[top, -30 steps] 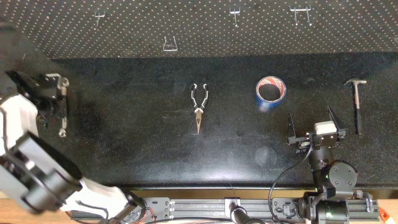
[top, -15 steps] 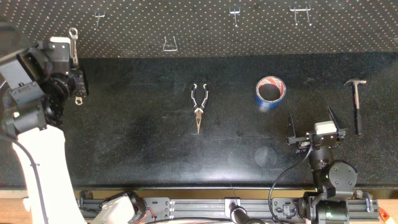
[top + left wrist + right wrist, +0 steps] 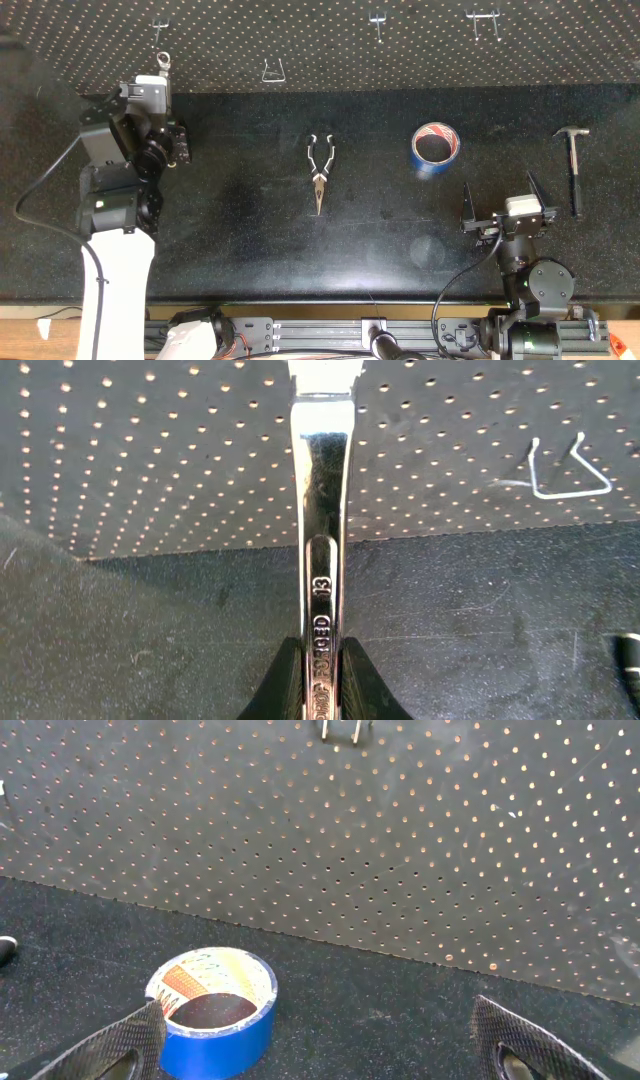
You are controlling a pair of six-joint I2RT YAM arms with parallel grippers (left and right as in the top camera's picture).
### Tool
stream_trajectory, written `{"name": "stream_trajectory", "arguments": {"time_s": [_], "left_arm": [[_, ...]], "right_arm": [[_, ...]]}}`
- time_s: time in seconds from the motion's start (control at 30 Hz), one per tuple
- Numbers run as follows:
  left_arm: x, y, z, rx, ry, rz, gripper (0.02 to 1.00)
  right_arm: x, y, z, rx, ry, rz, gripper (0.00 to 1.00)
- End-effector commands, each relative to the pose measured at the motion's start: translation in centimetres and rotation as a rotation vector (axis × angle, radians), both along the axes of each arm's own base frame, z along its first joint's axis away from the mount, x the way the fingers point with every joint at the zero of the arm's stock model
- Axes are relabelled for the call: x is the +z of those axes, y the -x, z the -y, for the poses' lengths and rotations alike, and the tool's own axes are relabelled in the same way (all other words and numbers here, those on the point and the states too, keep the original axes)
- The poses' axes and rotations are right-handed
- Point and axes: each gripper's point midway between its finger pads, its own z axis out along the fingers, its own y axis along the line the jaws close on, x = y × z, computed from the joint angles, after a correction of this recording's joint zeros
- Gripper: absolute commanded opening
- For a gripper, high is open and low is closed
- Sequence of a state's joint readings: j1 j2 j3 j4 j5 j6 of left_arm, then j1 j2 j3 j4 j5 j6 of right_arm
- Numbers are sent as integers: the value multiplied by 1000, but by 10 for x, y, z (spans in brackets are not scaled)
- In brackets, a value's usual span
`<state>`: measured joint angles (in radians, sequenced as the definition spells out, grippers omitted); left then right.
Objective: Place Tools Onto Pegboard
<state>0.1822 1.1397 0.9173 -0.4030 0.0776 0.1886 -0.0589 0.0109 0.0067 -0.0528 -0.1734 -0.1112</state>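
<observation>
**Wrench in my left gripper, up by the pegboard**

So my left gripper (image 3: 322, 685) is clamped tight on the wrench (image 3: 320, 550). The fingers (image 3: 283, 685) pinch the shank from both sides, with its flat face toward the wrist cam. The wrench stands straight up out of the jaws. Its top end runs off the edge of that view, so I can't tell how the head sits. Right behind it is the pegboard (image 3: 150, 450), and a wire loop (image 3: 562, 472) hangs on the board, well apart from the wrench.

From above, the left gripper (image 3: 158, 85) is at the back left of the mat (image 3: 230, 230), right where the mat meets the board. The wrench tip shows against the board just under the left hook (image 3: 160, 25), and as far as I can see they aren't touching.

My right gripper (image 3: 500, 198) is spread wide with nothing in it, sitting low near the front right of the mat. Its wrist cam looks at the tape (image 3: 212, 1005), which lies flat on the mat with the board behind it.

The other tools are all on the mat. The pliers (image 3: 320, 170) are in the middle, handles toward the board and nose toward the front. The tape is between them and the hammer (image 3: 573, 165), which is at the far right with its head toward the board. Two more hooks (image 3: 377, 22) sit higher on the board, with nothing on them.
</observation>
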Motion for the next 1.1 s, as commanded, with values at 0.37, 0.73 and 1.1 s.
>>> {"name": "stream_trajectory", "arguments": {"time_s": [0.37,0.73,1.1], "left_arm": [[16,-17,-8,42,-1,92,29],[5,-22,-17,93,2,68,29],[-2,-29,-18,103,18,61,29]], "right_arm": [[-1,0,3,-13,7,1,993],[-1,0,3,-13,7,1,996],[-1,0,3,-13,7,1,996]]}}
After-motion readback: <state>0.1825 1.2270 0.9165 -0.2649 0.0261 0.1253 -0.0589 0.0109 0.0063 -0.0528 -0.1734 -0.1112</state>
